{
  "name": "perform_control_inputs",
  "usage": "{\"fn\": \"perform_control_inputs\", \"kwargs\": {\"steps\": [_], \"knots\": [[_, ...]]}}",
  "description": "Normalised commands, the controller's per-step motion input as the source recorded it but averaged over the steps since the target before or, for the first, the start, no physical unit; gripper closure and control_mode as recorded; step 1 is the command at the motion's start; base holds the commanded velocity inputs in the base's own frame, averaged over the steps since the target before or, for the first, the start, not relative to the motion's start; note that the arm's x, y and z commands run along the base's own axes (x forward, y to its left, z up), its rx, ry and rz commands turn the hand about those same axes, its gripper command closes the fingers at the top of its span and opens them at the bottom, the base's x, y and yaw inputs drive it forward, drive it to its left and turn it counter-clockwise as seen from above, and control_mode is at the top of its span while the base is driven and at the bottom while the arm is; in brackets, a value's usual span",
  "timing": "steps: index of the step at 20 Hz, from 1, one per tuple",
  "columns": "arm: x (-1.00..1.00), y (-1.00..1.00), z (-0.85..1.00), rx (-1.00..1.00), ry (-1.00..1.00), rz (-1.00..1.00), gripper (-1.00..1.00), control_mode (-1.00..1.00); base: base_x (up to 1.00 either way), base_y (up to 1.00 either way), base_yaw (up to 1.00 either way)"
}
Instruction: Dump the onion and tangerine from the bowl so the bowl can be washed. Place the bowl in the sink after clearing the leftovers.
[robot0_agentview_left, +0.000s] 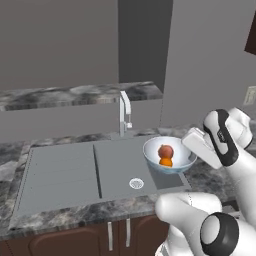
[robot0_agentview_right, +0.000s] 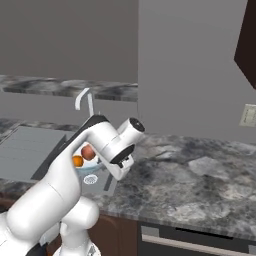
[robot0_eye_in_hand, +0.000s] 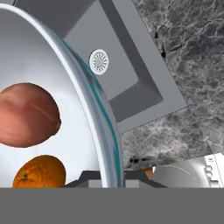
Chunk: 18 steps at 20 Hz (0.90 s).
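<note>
In the hand view the bowl (robot0_eye_in_hand: 94, 109) runs off the left and bottom edges, so only part of its rim and inner wall shows; the onion (robot0_eye_in_hand: 26, 116) is cut by the left edge, and the tangerine (robot0_eye_in_hand: 39, 173) loses its lower part at the bottom. The fingertips (robot0_eye_in_hand: 87, 178) are little more than dark slivers on either side of the rim. In the right base view the arm covers most of the bowl (robot0_agentview_right: 92, 167), part of the sink (robot0_agentview_right: 30, 150) and the foot of the faucet (robot0_agentview_right: 82, 100). In the left base view the hand (robot0_agentview_left: 192, 147) has its fingers at the bowl's right-hand rim, and the surface (robot0_agentview_left: 75, 212) is cut off at the left.
</note>
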Motion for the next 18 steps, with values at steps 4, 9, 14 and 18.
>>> {"fn": "perform_control_inputs", "kwargs": {"steps": [4, 9, 14, 18], "knots": [[0.10, 0.00, -0.01, 0.00, -0.01, 0.00, 1.00, -1.00, 0.34, 0.00, 0.00], [0.24, 0.10, -0.23, -0.02, -0.08, 0.00, 1.00, -1.00, 0.00, 0.00, 0.00], [0.29, 0.37, -0.50, -0.03, -0.01, 0.00, 1.00, -1.00, 0.00, 0.00, 0.00], [0.27, 0.36, -0.49, -0.04, 0.00, 0.00, 1.00, -1.00, 0.00, 0.00, 0.00]]}}
